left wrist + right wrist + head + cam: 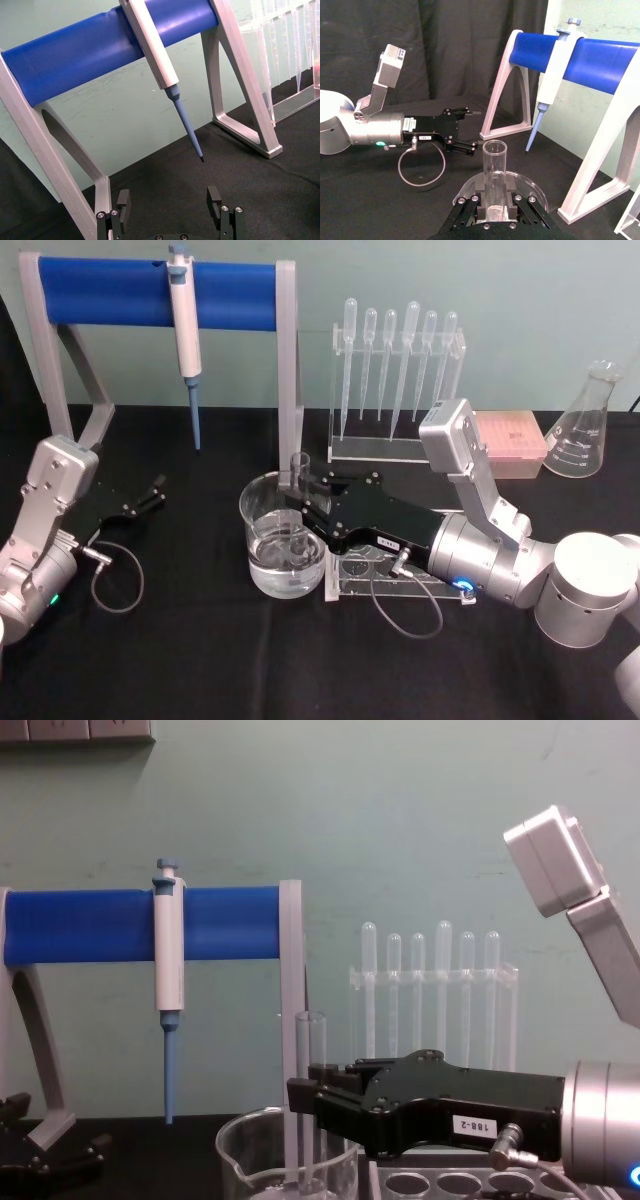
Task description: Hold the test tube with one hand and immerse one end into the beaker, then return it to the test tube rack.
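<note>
- Right claw (pixel 302 498) pinches test tube (pixel 298 468); axis vertical, lower end inside beaker (pixel 252 530).
- Rack (pixel 345 587) sits just lower right of beaker, under that arm.
- Left claw (pixel 150 492) spread, parked frame left.

We saw a pipettor (pixel 184 330) hanging tip-down from a blue bar (pixel 110 295) on a grey stand (pixel 288 350). To its right stood clear pipettes (pixel 411 340) in a holder, then a pink box (pixel 510 440) and a flask (pixel 587 430), all on the black surface (pixel 200 660).
</note>
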You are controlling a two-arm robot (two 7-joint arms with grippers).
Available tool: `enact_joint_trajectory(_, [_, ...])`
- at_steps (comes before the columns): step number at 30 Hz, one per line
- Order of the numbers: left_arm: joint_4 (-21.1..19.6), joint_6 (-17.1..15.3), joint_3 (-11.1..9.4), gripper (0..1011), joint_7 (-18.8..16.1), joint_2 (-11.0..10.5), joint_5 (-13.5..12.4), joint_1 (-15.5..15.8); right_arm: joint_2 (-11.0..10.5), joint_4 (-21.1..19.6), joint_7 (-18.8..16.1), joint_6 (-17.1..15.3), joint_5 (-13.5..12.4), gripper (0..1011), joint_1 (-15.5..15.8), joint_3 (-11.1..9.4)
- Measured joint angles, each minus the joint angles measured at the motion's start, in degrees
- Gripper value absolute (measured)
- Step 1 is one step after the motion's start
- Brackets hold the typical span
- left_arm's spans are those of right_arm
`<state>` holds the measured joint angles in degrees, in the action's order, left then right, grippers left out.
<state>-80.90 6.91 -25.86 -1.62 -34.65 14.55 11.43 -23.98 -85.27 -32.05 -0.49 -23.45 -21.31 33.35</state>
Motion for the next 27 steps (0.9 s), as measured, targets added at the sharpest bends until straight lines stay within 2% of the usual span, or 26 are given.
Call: enact_joint_trajectory(27, [0.0, 0.0, 0.0, 1000, 0.0, 0.0, 0.0, 0.01, 0.0, 0.0, 0.0, 0.0, 0.0, 222, 0.0, 0.0])
